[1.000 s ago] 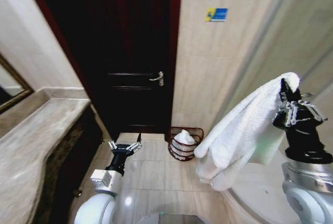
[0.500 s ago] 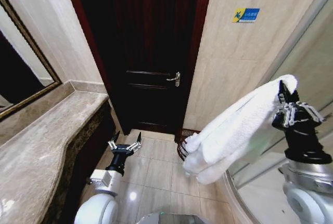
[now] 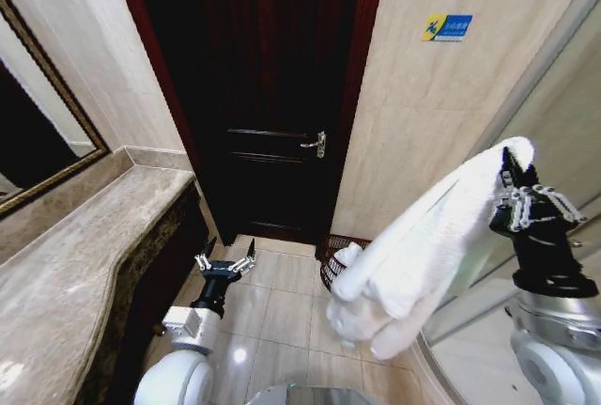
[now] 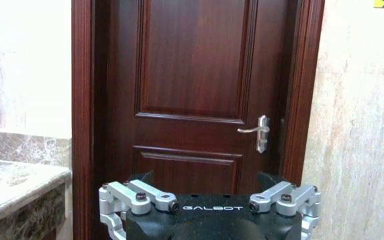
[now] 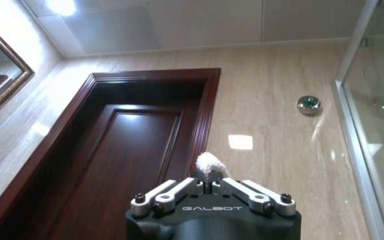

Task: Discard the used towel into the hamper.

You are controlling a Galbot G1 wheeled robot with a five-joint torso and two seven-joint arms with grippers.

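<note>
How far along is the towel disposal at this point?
Done: the right gripper is shut on the white towel, held high. In hand: carrying it near the hamper by the door. Left: dropping it in. The left gripper is open, low and idle.

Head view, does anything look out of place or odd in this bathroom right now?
Nothing looks damaged or spilled. The right gripper holds the white towel up high, draping in front of the hamper by the door. The left gripper hangs open and empty.
</note>
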